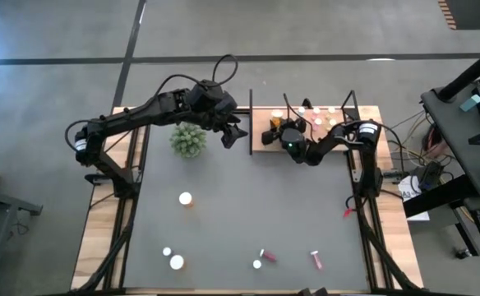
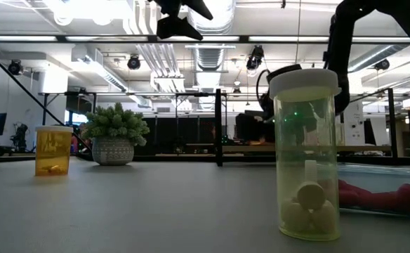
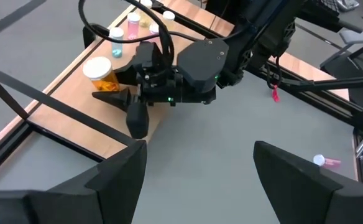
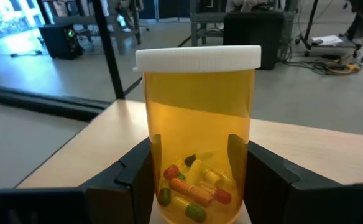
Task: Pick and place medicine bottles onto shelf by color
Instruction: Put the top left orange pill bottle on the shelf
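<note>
Two arms are at the far end of the table (image 1: 248, 205). The right gripper (image 3: 120, 103) is clamped on a large orange bottle (image 4: 197, 130) with a white cap; both fingers press against the bottle's sides, and capsules show through its wall. The bottle stands upright over the far left part of the shelf (image 1: 265, 141), at the table's far right. Whether its base touches the board cannot be told. Several small capped vials (image 1: 316, 115), pink and yellow among them, stand farther right on the same board.

The left gripper (image 1: 233, 136) hangs above the table just left of the shelf's black rod, jaws apart and holding nothing. A green plant ball (image 1: 188, 140) sits beside it.

On the open tabletop, a second orange bottle (image 1: 186, 199) stands left of centre. Two white-capped bottles (image 1: 173, 259) stand near the front left. Two pink vials (image 1: 266, 257) lie on their sides near the front centre. A yellow-green vial (image 2: 306, 151) stands upright close to the low camera.
</note>
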`<state>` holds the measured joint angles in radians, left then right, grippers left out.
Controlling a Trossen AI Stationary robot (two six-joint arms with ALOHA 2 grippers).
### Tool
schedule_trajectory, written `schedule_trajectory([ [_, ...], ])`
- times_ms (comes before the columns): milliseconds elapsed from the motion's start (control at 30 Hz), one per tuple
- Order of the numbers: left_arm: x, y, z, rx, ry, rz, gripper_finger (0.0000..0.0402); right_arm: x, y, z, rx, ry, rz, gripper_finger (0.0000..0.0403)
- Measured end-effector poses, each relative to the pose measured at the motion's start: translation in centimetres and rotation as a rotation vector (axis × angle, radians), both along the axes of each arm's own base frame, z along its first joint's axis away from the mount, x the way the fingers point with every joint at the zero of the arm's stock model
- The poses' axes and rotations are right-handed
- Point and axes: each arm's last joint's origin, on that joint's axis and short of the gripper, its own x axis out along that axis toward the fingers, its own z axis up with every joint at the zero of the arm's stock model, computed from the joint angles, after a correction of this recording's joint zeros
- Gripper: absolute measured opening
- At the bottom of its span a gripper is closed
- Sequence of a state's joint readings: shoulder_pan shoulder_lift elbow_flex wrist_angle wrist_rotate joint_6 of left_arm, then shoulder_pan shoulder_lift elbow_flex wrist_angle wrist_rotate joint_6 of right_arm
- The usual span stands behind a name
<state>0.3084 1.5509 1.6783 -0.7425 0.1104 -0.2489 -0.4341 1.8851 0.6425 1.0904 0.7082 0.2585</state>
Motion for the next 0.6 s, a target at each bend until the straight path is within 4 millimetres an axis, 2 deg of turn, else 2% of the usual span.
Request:
schedule_trajectory([
  [300,0.0,0.0,0.0,0.002,0.001,0.0,0.0279,1.1,-1.2,0.0,0.086,0.069,-0.046,0.0178],
  [600,0.0,0.0,0.0,0.002,0.003,-0.001,0.0279,1.6,-1.6,0.3,0.088,0.086,-0.039,0.0178],
])
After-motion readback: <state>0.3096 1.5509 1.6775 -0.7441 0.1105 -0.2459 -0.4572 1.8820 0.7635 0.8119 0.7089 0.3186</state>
